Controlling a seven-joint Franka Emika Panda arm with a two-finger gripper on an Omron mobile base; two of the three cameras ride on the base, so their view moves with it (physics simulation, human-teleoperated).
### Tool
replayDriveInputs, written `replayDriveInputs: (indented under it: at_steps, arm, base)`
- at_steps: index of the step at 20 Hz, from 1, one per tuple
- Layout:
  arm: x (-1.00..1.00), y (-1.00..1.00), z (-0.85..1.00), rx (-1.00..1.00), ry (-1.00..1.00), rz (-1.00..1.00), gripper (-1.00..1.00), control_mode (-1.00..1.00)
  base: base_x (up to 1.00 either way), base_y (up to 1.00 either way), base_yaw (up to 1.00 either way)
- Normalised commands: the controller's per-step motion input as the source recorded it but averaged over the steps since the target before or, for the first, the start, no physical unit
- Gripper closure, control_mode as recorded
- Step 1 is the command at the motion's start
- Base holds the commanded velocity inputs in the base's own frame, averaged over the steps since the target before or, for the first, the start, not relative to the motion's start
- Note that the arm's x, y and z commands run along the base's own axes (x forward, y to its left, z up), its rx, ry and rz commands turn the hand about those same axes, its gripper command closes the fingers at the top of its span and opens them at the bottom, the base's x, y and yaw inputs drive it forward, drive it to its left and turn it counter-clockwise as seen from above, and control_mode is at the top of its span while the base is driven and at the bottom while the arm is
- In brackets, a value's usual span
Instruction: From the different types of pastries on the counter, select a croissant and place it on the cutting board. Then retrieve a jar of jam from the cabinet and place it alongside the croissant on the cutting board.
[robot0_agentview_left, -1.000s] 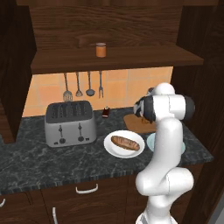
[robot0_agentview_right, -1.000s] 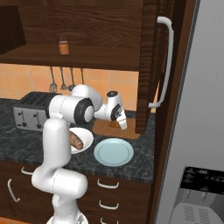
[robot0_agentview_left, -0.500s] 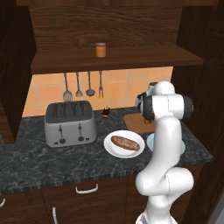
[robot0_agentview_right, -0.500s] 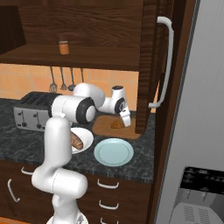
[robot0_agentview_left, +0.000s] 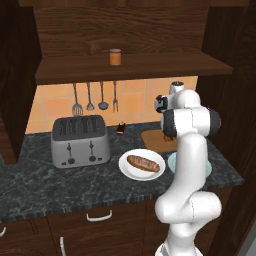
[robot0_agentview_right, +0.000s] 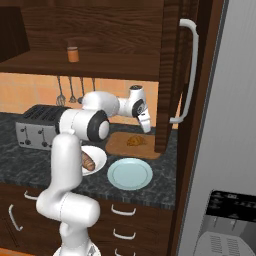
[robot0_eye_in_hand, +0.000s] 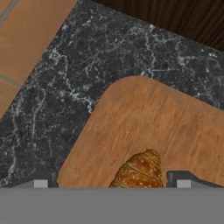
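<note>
Lying on the cutting board (robot0_eye_in_hand: 175, 127), croissant (robot0_eye_in_hand: 138, 171) below pincer (robot0_agentview_right: 146, 126).

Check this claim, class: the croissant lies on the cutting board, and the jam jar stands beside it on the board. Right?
Half wrong. The croissant does lie on the cutting board, but the jam jar stands on the cabinet shelf, as the left base view shows.

My two base cameras flank me, sharing the counter (robot0_agentview_left: 100, 180); my hand camera looks down close over the cutting board (robot0_eye_in_hand: 166, 127).
</note>
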Motion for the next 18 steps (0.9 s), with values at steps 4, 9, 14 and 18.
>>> replayDriveInputs:
  at_steps: [4,9,14,18]
  arm:
    - [-0.03,0.00,-0.01,0.00,-0.03,0.04,-1.00,-1.00]
    - [-0.66,0.16,0.05,-0.04,-0.15,0.08,-1.00,-1.00]
    - [-1.00,0.04,0.05,-0.03,-0.08,0.12,-1.00,-1.00]
    - [-1.00,0.04,0.03,-0.03,-0.05,0.05,-1.00,-1.00]
  base:
    - [0.00,0.00,0.00]
    - [0.00,0.00,0.00]
    - [0.00,0.00,0.00]
    - [0.00,0.00,0.00]
